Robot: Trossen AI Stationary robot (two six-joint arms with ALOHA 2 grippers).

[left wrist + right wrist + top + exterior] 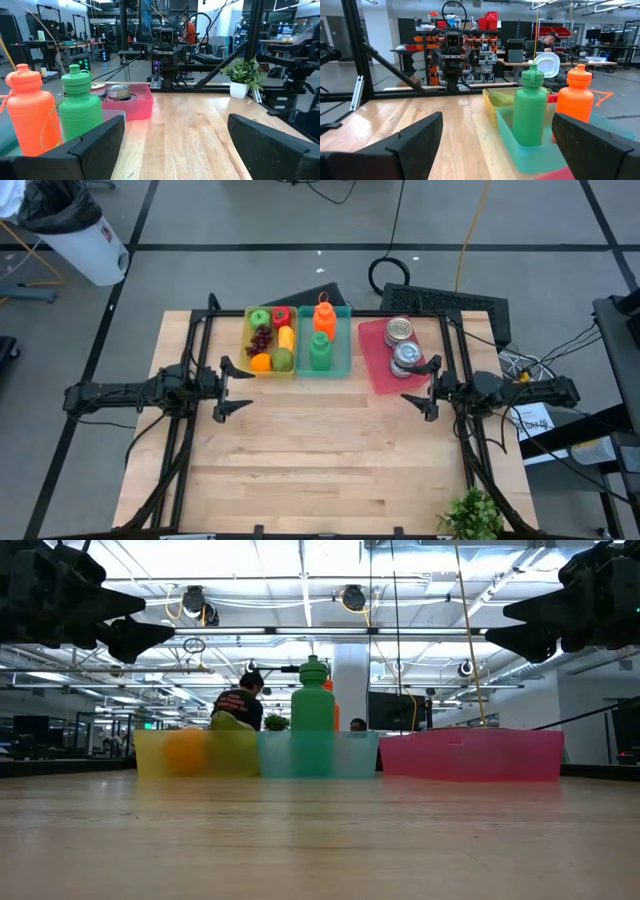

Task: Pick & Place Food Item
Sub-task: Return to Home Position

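A yellow bin (249,350) at the table's far side holds toy food: a green apple (259,318), a red piece (281,316), dark grapes (262,338), a yellow piece (286,337), an orange (260,362) and a green fruit (283,360). Beside it a teal bin (341,350) holds an orange bottle (324,315) and a green bottle (320,350). A pink tray (378,370) carries two stacks of cans (400,331). My left gripper (238,388) stands open at the table's left, clear above the wood. My right gripper (417,383) stands open at the right, also touching nothing.
A small green potted plant (470,515) stands at the near right corner. The wooden table (320,460) spreads bare between the two arms and toward the near edge. In the low view a person (240,705) shows in the room beyond the table.
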